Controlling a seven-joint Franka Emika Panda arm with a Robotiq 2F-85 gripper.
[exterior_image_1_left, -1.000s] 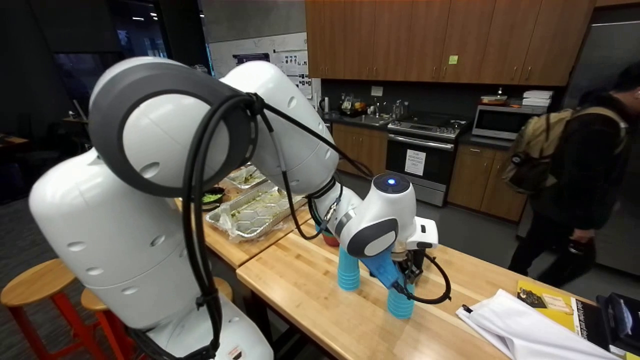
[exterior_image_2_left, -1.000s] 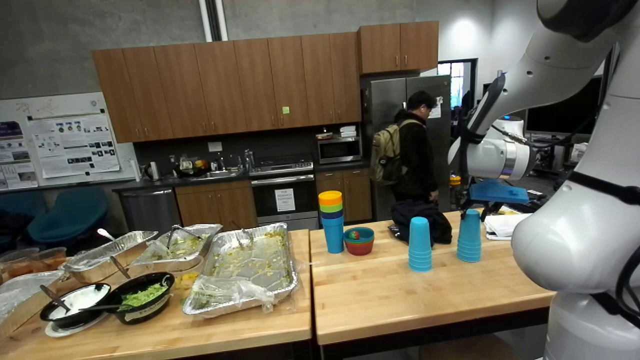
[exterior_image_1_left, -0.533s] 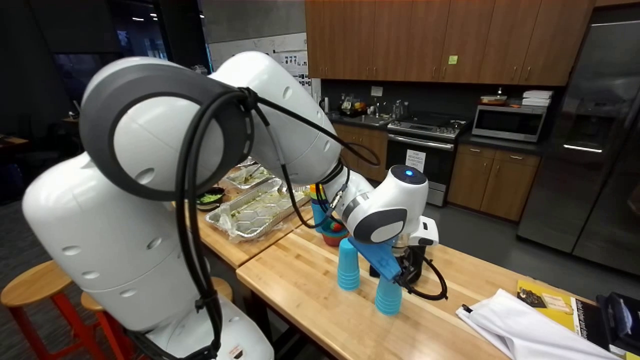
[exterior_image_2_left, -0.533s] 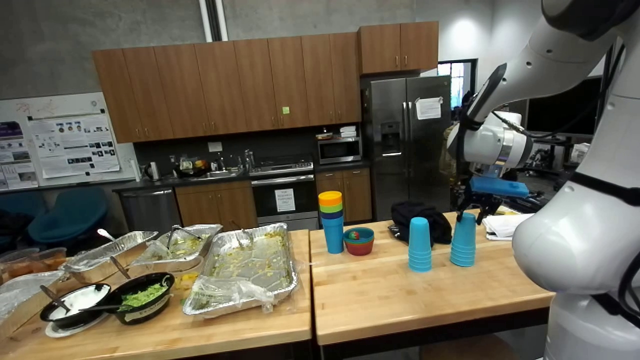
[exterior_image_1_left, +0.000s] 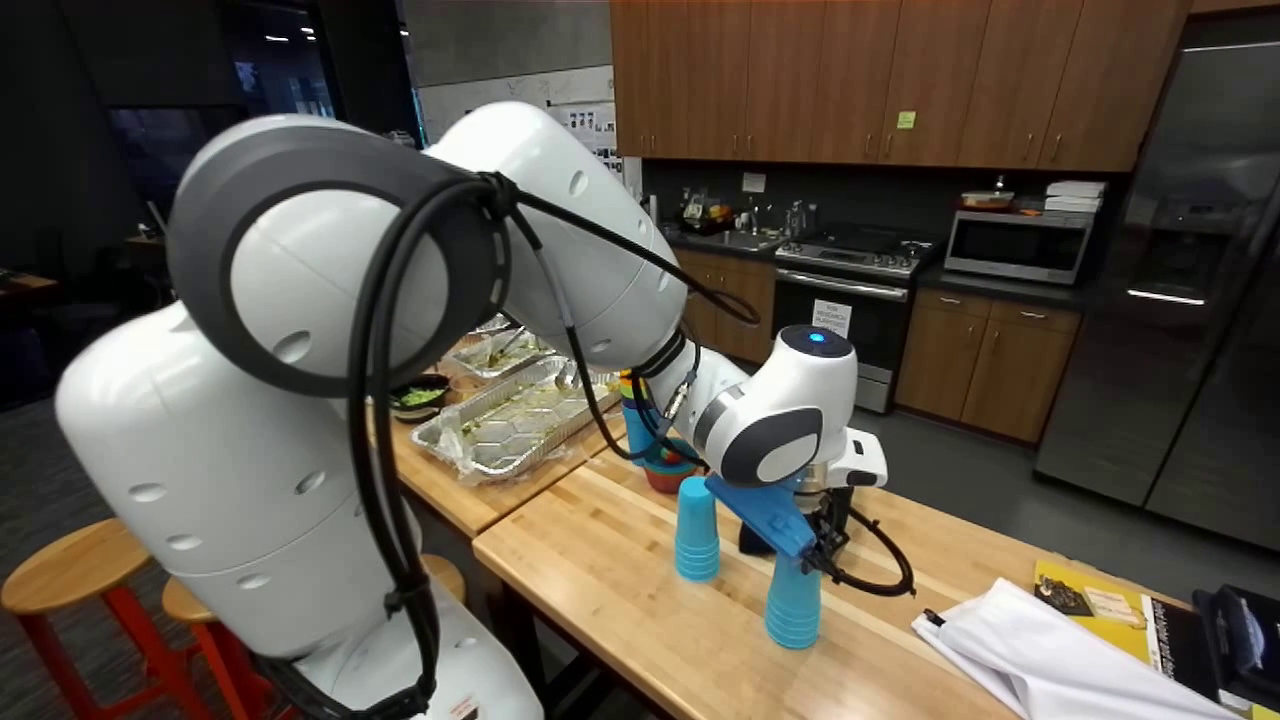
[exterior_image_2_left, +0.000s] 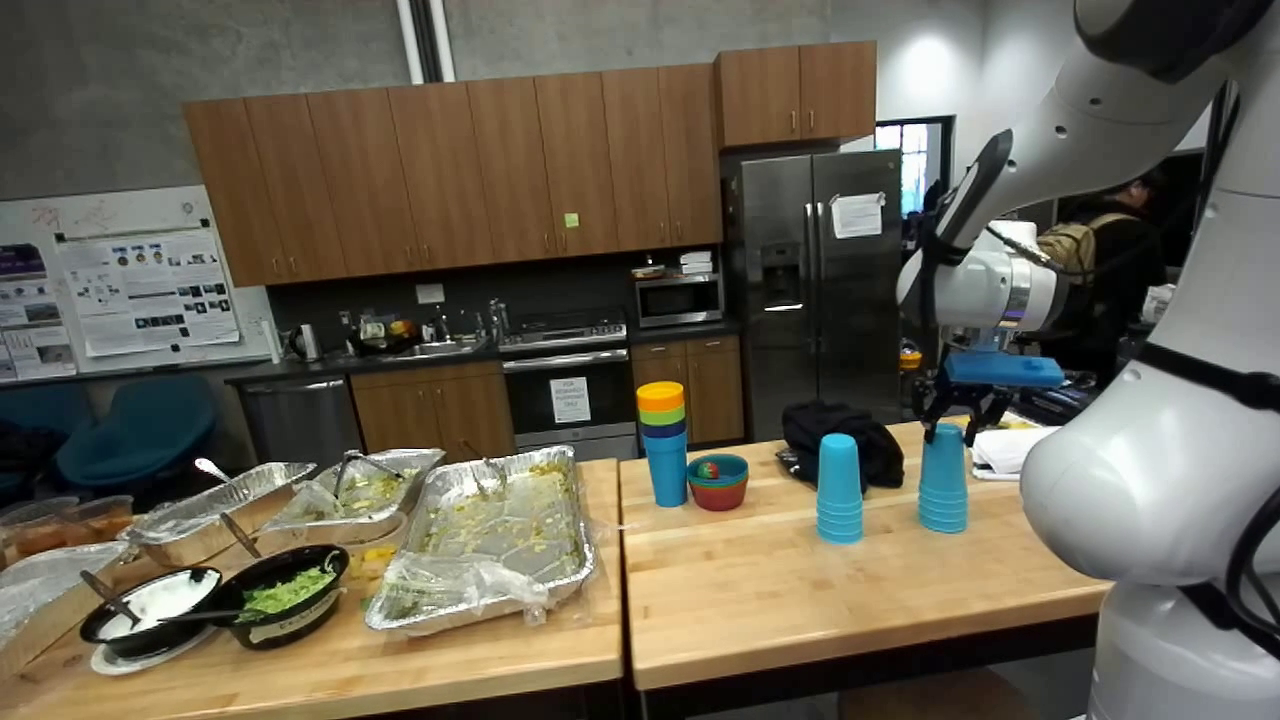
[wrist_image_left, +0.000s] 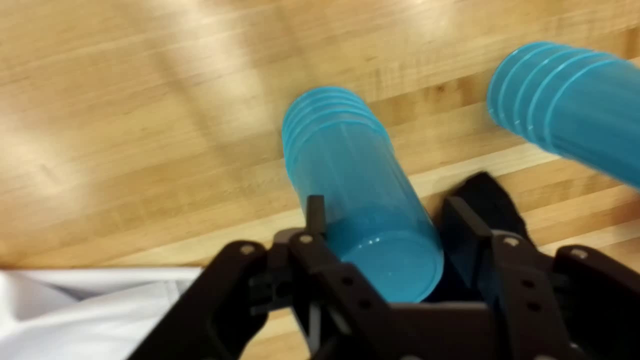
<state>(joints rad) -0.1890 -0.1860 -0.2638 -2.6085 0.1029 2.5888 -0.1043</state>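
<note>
My gripper (wrist_image_left: 391, 220) is closed around the narrow top end of an inverted stack of blue cups (wrist_image_left: 350, 165), its fingers on either side. In both exterior views this stack (exterior_image_2_left: 942, 495) hangs or stands below the gripper (exterior_image_2_left: 950, 437), close to the tabletop; whether its rim touches the wood I cannot tell. A second inverted blue cup stack (exterior_image_2_left: 839, 490) stands upright a short way off, also visible at the wrist view's right side. Behind the held stack lies a black cloth bundle (exterior_image_2_left: 845, 440), partly seen past the right finger in the wrist view.
A multicoloured cup stack (exterior_image_2_left: 662, 440) and nested bowls (exterior_image_2_left: 718, 482) stand farther along the wooden table (exterior_image_2_left: 760, 600). Foil food trays (exterior_image_2_left: 500, 540) cover the adjoining table. White cloth (exterior_image_1_left: 1060, 640) and a yellow-black book (exterior_image_1_left: 1100, 610) lie on the opposite side. A person (exterior_image_2_left: 1115, 260) is behind the arm.
The gripper and the cup stack in it shifted left in both exterior views, then back right, the stack tilting and straightening. The person walked off past the fridge.
</note>
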